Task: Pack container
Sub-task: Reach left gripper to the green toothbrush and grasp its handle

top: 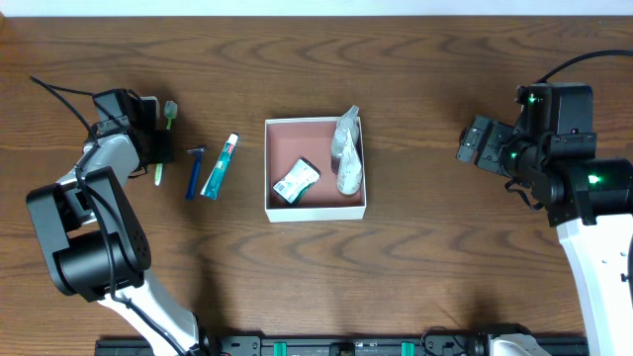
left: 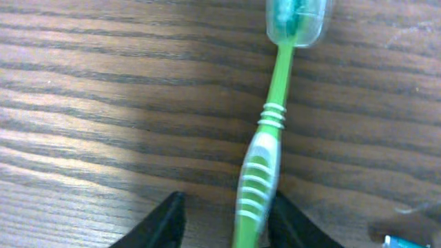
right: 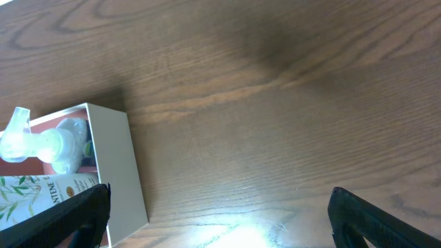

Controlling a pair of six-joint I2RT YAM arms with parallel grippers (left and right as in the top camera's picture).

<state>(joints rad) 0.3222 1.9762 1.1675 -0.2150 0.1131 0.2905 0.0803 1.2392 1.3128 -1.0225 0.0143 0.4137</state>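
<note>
The container (top: pixel 297 138), a square white box with a pink inside, sits mid-table. It holds a green-and-white packet (top: pixel 296 181) and a clear pump bottle (top: pixel 347 153). Its white wall also shows in the right wrist view (right: pixel 114 165), with the bottle (right: pixel 48 145) inside. A green toothbrush (top: pixel 164 129) with a capped head lies at the far left. My left gripper (top: pixel 158 148) is open and straddles its handle (left: pixel 272 131); the handle lies against the right finger, with a gap to the left finger (left: pixel 229 207). My right gripper (top: pixel 473 143) is open and empty, right of the container (right: pixel 220 200).
A blue razor (top: pixel 195 170) and a toothpaste tube (top: pixel 220 166) lie side by side between the toothbrush and the container. A blue edge (left: pixel 406 241) shows at the lower right of the left wrist view. Bare wood lies between the container and the right gripper.
</note>
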